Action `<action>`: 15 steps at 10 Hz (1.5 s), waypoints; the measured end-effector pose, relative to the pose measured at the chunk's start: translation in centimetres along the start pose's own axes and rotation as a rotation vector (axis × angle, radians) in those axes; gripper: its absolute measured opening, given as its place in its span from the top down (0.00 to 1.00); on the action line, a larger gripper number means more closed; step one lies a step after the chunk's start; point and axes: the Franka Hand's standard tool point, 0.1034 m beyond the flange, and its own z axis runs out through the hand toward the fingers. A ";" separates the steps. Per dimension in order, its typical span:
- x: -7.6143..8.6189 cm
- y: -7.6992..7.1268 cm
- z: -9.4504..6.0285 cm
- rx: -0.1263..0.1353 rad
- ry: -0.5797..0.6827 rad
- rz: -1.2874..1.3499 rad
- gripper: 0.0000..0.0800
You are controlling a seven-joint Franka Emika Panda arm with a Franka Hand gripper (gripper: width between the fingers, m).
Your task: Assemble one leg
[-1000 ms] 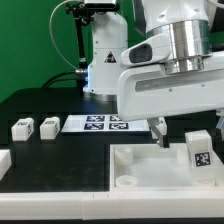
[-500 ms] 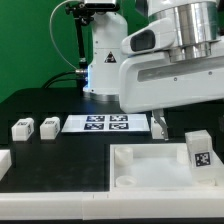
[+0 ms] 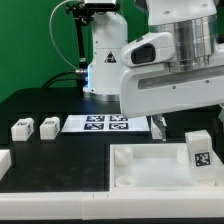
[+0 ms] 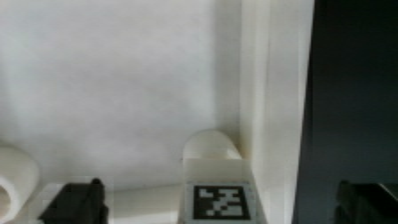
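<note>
- Nearest: big white tray part [image 3: 150,175] fills the near right of the black table [image 3: 60,160]. A corner socket shows at its near left.
- The leg [image 3: 198,150] stands in the tray's near right corner, upright, so its long axis is vertical. Its tag faces near.
- The gripper [image 4: 217,203] hangs just above and a little beyond the leg, spread wide and holding nothing.
- In the wrist view the fingers [image 4: 71,203] sit either side of the leg top, with a clear gap on both sides and no contact.
- In the exterior view only one finger is plain, to the left of the leg and farther back. The other is hidden.
- Key relation: the leg lies below the gripper, centred in the gap. By my reading the next move is a straight drop and then a close across the leg's sides.
- Further back on the left are two spare legs [image 3: 21,128], lying side by side, well apart from the tray.
- The marker board [image 3: 105,123] lies flat beyond the tray.
- Farthest: arm base [image 3: 100,60].
</note>
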 end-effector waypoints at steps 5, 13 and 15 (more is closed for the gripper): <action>0.0 0.0 0.0 0.000 0.000 0.000 0.19; 0.6 -0.7 1.4 0.017 -0.142 0.023 0.20; 0.6 -0.6 1.4 0.015 -0.142 0.047 0.40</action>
